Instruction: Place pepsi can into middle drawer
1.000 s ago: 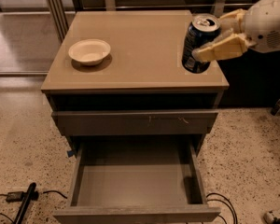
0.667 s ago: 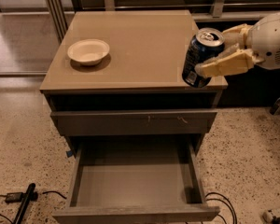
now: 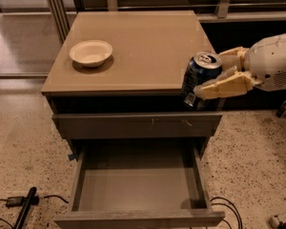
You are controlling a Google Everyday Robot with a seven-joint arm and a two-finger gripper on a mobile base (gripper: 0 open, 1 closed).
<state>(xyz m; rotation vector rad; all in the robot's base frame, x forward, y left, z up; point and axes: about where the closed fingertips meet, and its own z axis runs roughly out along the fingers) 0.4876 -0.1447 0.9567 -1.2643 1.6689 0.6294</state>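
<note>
The pepsi can [image 3: 199,78], dark blue with a silver top, is held upright in my gripper [image 3: 210,75]. It hangs at the front right edge of the cabinet top [image 3: 143,46], its lower part in front of the dark gap under the top. My gripper reaches in from the right, its cream fingers [image 3: 224,86] shut on the can's sides. The middle drawer [image 3: 138,185] is pulled open below and nearer the camera, a wide grey box with a bare floor. The can is above and behind the drawer's right rear corner.
A white bowl [image 3: 90,52] sits on the left of the cabinet top. A closed drawer front with pale scuff marks [image 3: 138,125] lies between the top and the open drawer. Cables and a black tool [image 3: 24,206] lie on the speckled floor at left; more cables [image 3: 224,209] lie at right.
My gripper has carried the can forward and down a little, by the front right edge of the top.
</note>
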